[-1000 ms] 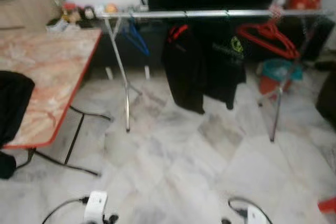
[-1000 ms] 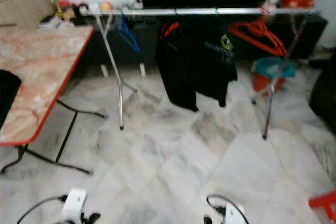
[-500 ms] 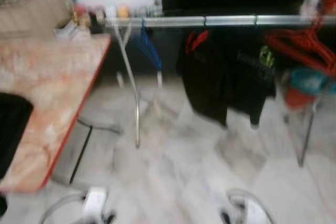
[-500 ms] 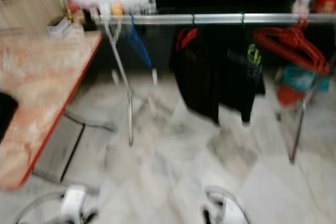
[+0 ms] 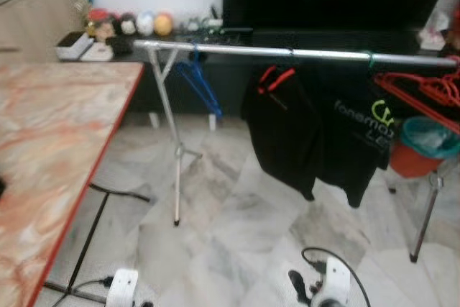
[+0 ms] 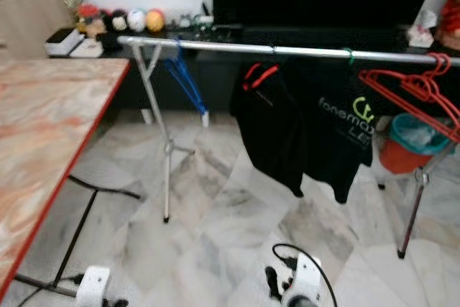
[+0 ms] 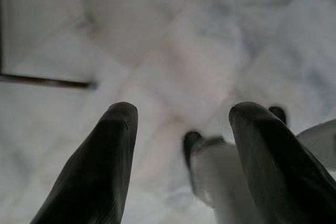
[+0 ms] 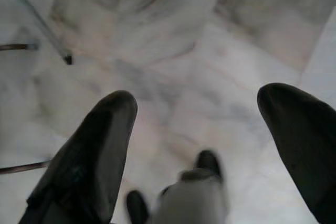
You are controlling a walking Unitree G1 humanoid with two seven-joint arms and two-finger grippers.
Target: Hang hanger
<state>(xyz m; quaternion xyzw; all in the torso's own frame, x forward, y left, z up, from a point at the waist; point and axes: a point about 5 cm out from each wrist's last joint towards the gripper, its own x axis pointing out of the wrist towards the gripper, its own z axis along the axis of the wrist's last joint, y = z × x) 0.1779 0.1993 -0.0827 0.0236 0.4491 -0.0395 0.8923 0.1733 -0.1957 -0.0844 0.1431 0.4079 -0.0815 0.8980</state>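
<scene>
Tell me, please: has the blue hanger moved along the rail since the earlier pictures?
No. The blue hanger hangs by the rail's left leg, as before; the camera shifted.

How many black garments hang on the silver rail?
2. One with a red-trimmed collar near the rail's middle; one with green lettering just to its right, overlapping it. More may be hidden behind them.

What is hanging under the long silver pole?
Under the silver pole hang a blue hanger, two black shirts and red hangers. One shirt hangs on a dark-hooked hanger; the other's hanger is covered by the cloth.
</scene>
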